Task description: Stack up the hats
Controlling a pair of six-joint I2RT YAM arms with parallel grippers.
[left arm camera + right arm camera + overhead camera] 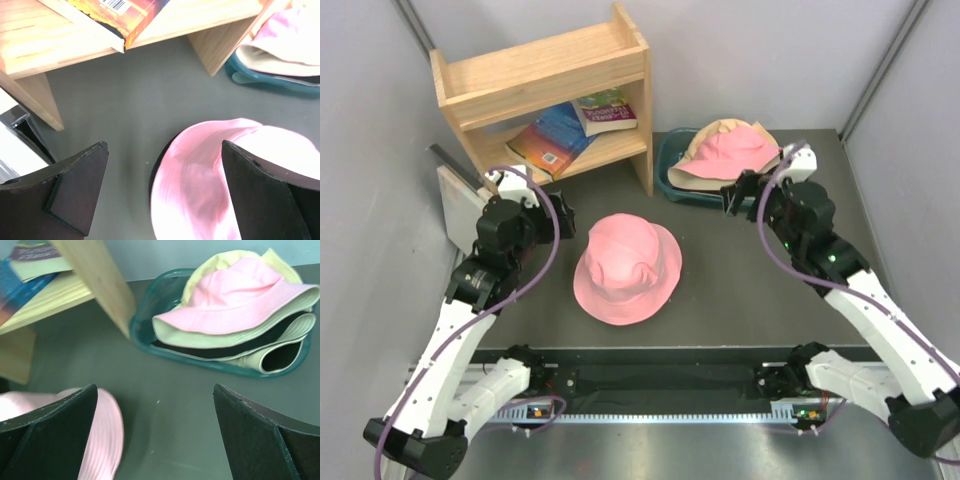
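One pink hat (pixel 626 268) lies brim-down in the middle of the grey table. More hats sit piled in a teal tub (pixel 670 180) at the back right, a pink hat (pixel 235 295) on top, a black one (pixel 225 353) and a tan one (pixel 265 360) under it. My left gripper (pixel 562 214) hovers open just left of the middle hat (pixel 200 195), its jaws wide apart and nothing between them. My right gripper (pixel 732 192) is open too, in front of the tub (pixel 142 335), right of the middle hat (pixel 102 435), holding nothing.
A wooden shelf (pixel 545 75) with books (pixel 565 130) stands at the back left, one leg (pixel 215 47) close to the tub. A grey flat device (pixel 455 200) lies left of the left arm. Grey walls close in on both sides.
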